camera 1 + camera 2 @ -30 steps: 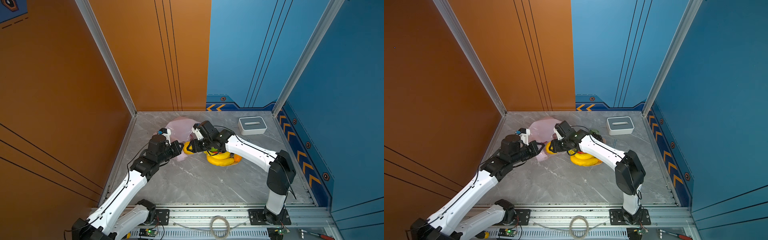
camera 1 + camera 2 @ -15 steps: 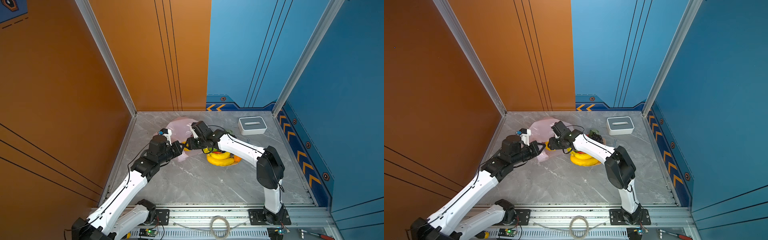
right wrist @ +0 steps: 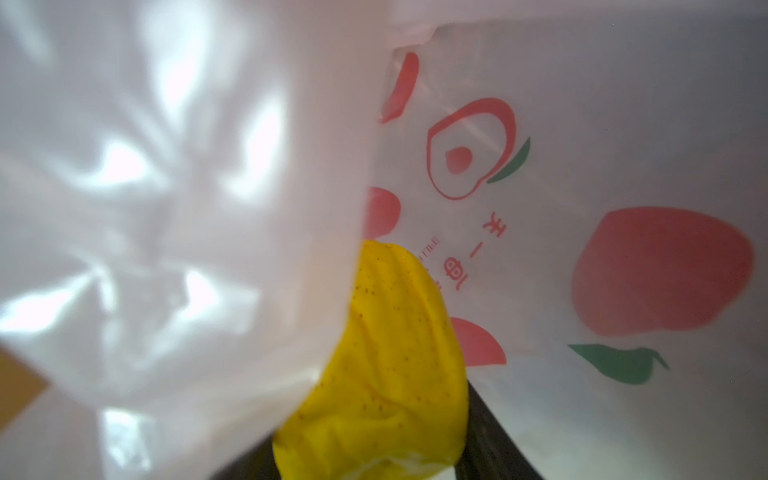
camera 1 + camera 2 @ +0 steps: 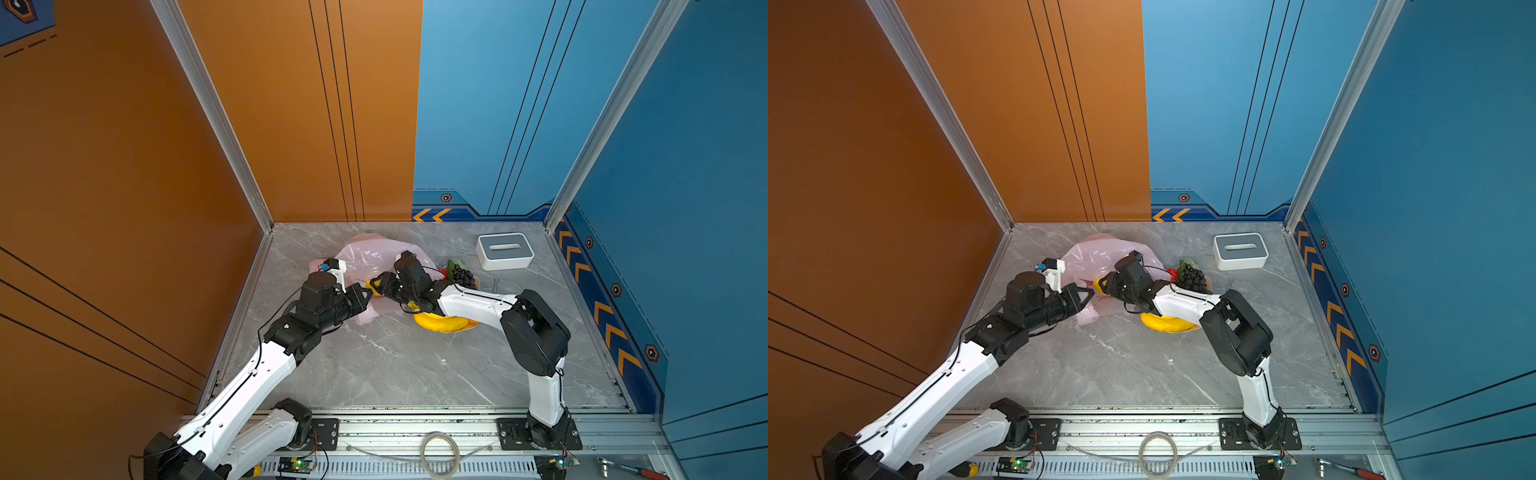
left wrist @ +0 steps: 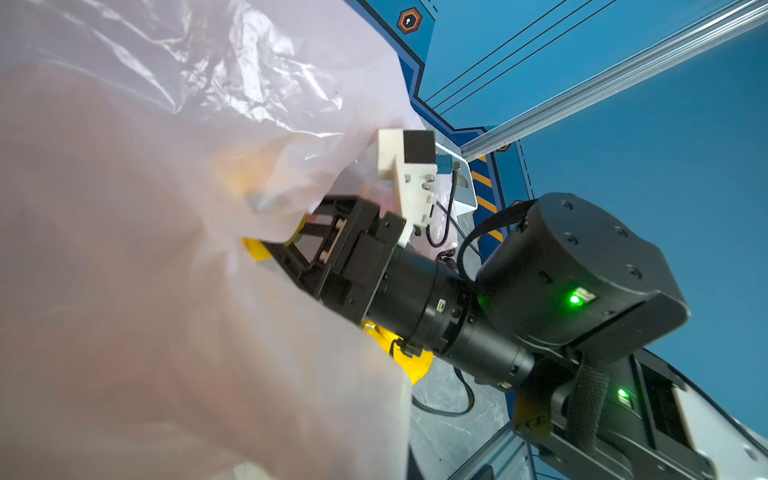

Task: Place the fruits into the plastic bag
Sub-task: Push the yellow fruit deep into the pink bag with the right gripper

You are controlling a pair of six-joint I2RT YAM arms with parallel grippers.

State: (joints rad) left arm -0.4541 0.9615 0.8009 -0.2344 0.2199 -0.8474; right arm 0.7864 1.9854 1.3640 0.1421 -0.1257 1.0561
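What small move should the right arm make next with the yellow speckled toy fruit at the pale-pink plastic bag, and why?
Probably push the right pincer deeper into the translucent pale-pink plastic bag before releasing. The yellow speckled toy fruit it grips sits at the mouth, partly under a fold of film, while the left pincer, shut on the bag's edge, holds it open.

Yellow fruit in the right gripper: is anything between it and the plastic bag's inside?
Nothing solid shows. The yellow fruit is at the open mouth of the plastic bag; only a loose film fold overlaps one side.
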